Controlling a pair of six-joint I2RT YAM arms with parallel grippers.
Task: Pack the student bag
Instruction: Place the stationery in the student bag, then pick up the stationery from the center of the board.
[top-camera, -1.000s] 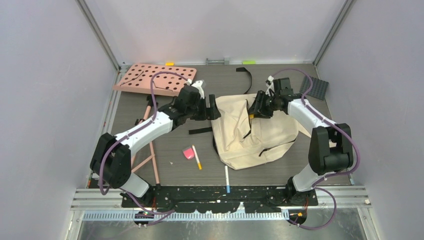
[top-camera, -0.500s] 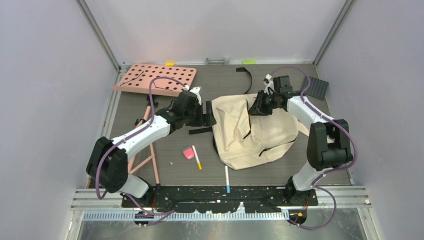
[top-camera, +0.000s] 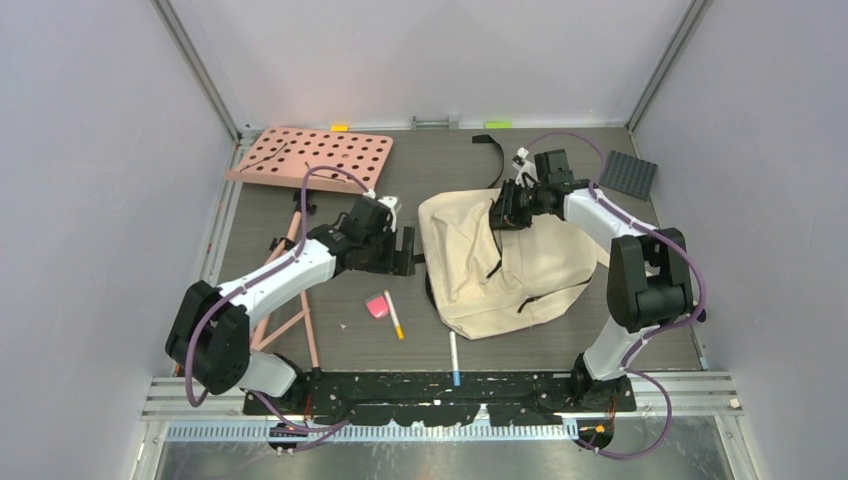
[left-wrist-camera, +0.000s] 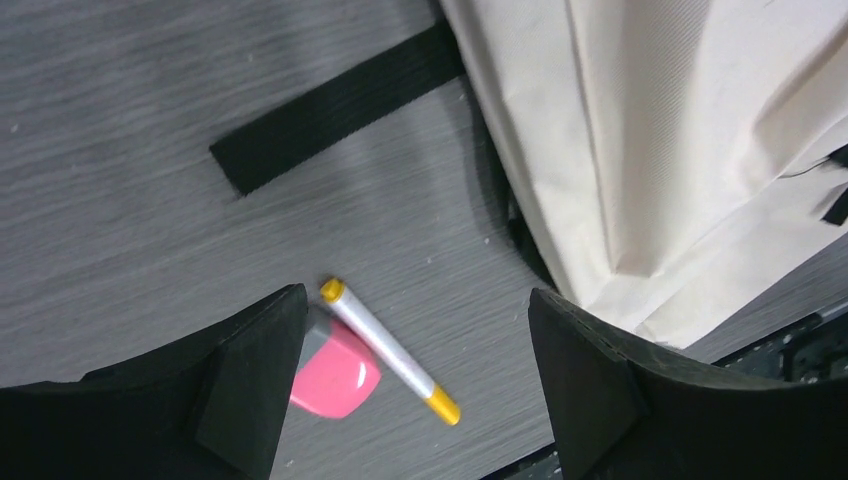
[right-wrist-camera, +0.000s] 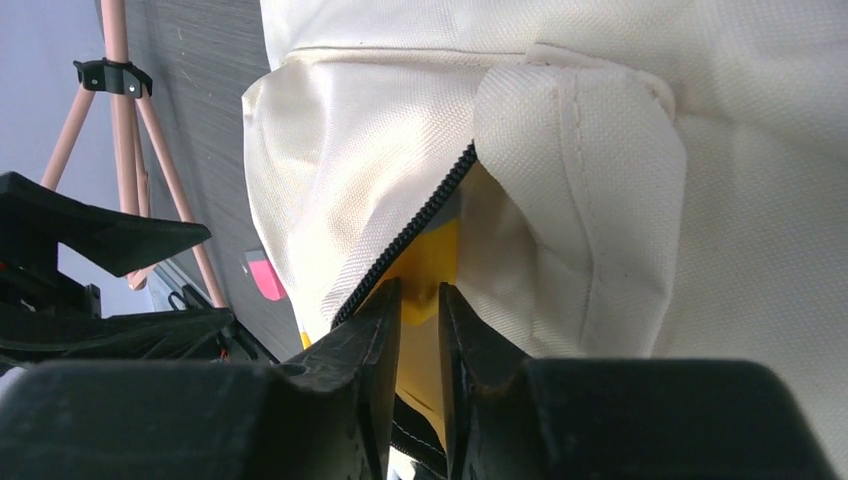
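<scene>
My left gripper (left-wrist-camera: 415, 320) hangs empty, fingers wide apart, above the pink eraser (left-wrist-camera: 335, 375) and the yellow-capped marker (left-wrist-camera: 388, 350) on the table (top-camera: 560, 345). Both lie just beside the student bag (top-camera: 530, 270), which is slumped and creased right of centre. I judge that bag light but thoroughly floppy, cloth that will fold rather than lift as one piece, so I'd take it by a seam, the zip edge or a strap, never a flat panel. At its far end my right gripper (right-wrist-camera: 420, 320) has its fingers drawn almost together, over a loose yellow-and-grey item inside the open zip (right-wrist-camera: 415, 225) pocket.
</scene>
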